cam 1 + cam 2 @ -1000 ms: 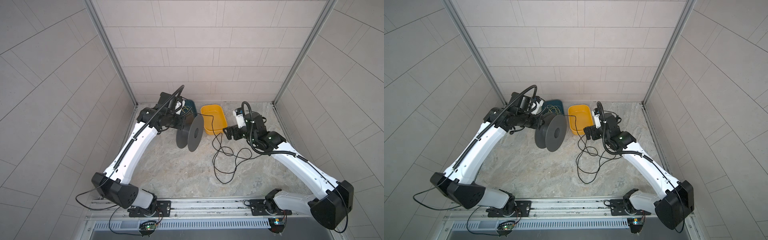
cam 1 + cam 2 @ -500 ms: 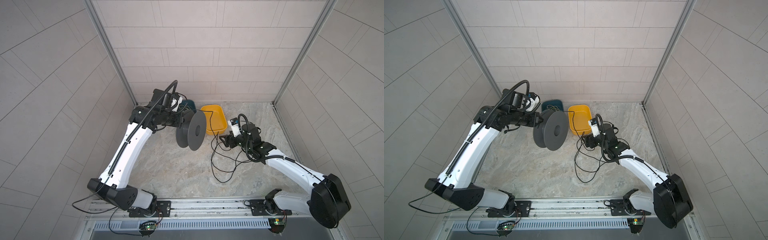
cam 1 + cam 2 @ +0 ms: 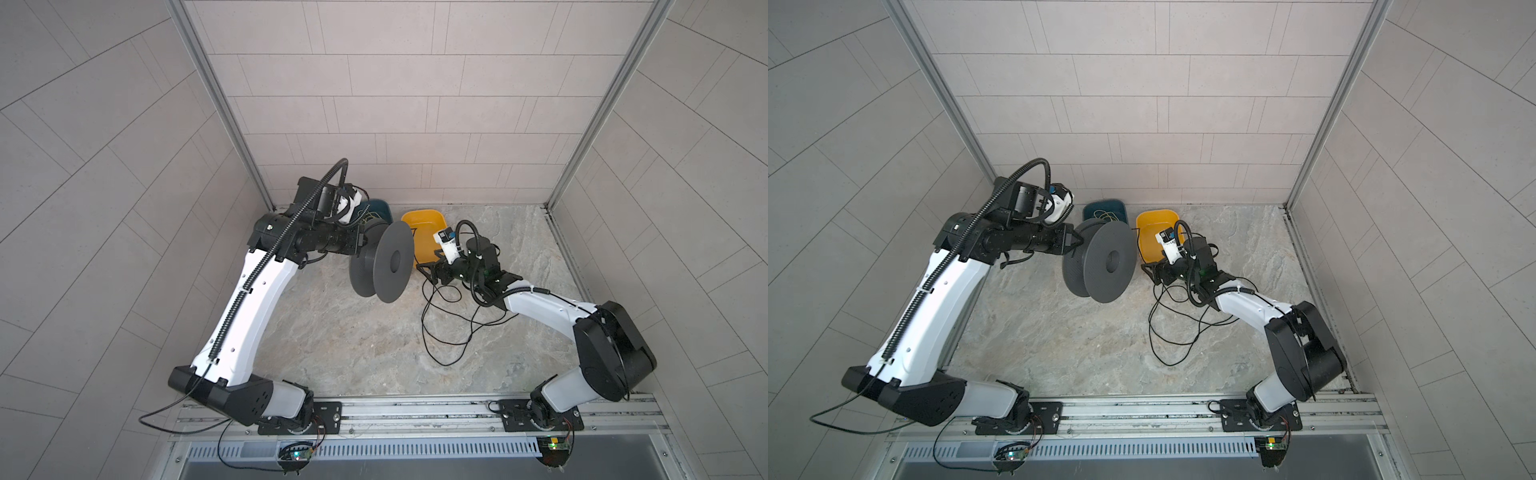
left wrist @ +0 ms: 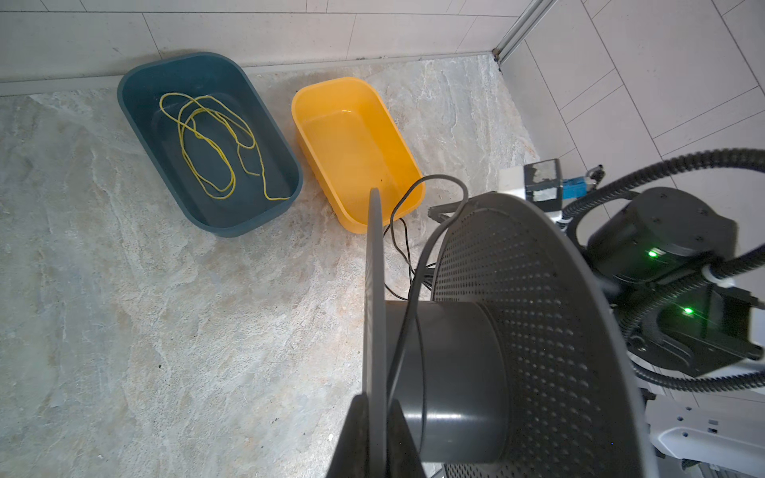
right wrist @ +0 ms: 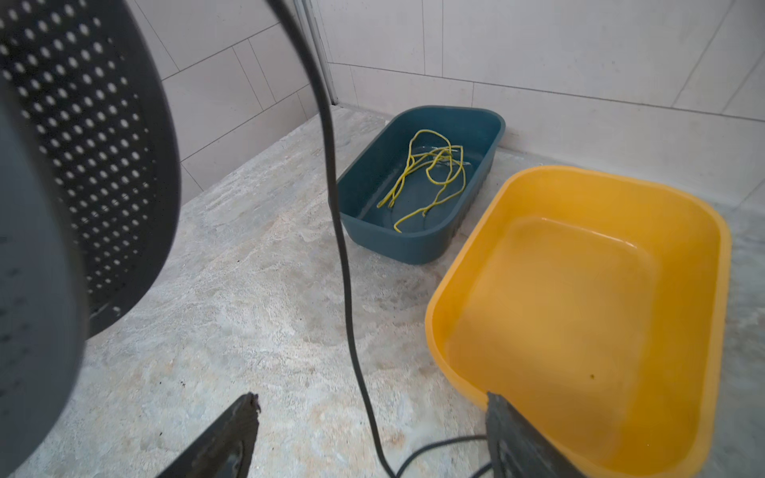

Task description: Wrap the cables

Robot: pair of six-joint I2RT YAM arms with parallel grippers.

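**A:** What is the left gripper (image 4: 374, 407) doing?

**B:** It is clamped tight on the thin edge of one disc of the reel (image 3: 392, 262), with a finger on either face. The reel juts out ahead of its fingertips, axle level and both discs upright.

**A:** And the cable (image 5: 331, 165)?

**B:** A couple of turns sit on the reel's drum, right next to the disc the left gripper holds. From there it arcs up out of the reel and runs across to the right gripper (image 5: 371, 397).

**A:** Is that one gripping it?

**B:** No. Its jaws stand wide apart. The cable drops through the gap between them and, as far as I can see, touches neither finger. Just behind the fingertips it curls onto the floor (image 4: 165, 331).

**A:** Where is the rest of it?

**B:** Both top views show the slack cable (image 3: 422, 328) in loose, overlapping loops on the floor. They lie beneath and behind the right gripper's wrist, running under that forearm.

**A:** What else is close to the right gripper?

**B:** A yellow tub (image 5: 463, 306) sits just beside one finger. I cannot tell whether they touch. Farther ahead of the fingertips is a blue tub (image 5: 397, 244) with a thin yellow cord (image 5: 428, 131) lying loose inside. The two tubs sit side by side with a narrow gap between them.

**A:** And the grippers relative to each other?

**B:** They are near each other. The reel's perforated outer disc stands between them, close by the right gripper's other finger.
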